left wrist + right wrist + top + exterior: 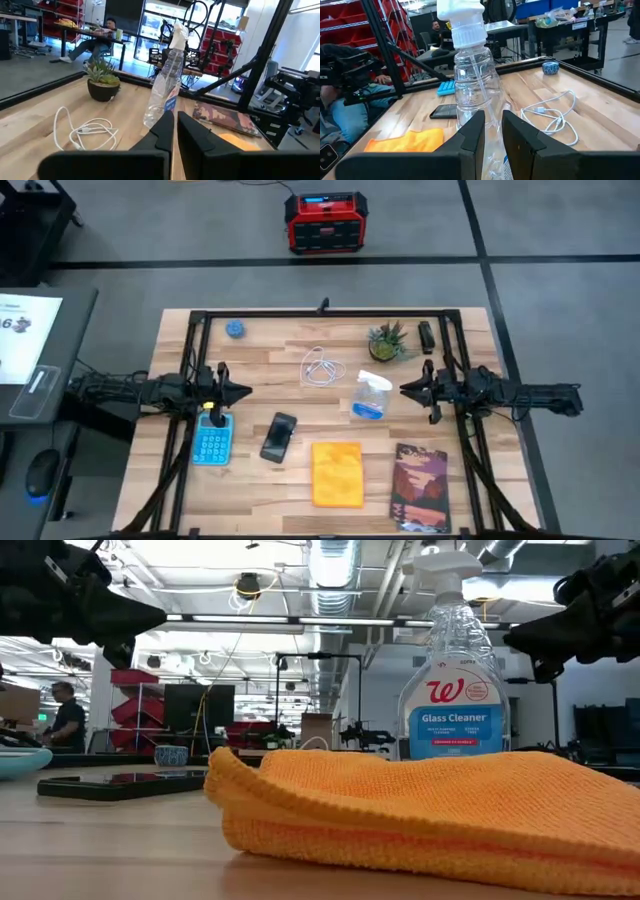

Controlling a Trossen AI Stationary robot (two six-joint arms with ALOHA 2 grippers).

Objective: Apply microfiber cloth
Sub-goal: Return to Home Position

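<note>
microfiber cloth (337,472) lies flat between smartphone (279,436) and book (422,486).

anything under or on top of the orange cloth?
Nothing lies on the folded orange-yellow microfiber cloth; it rests directly on the wooden table. Whether anything sits beneath it cannot be seen. Both grippers hover apart from it.

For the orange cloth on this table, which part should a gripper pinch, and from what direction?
Judging from the pictures, pinch the microfiber cloth at an edge or corner, coming straight down. It lies flat and folded on the table, so a level approach finds nothing to close on. The edge facing the phone looks clearest; the book lies near the opposite edge. The left gripper and right gripper both hover apart from it.
</note>
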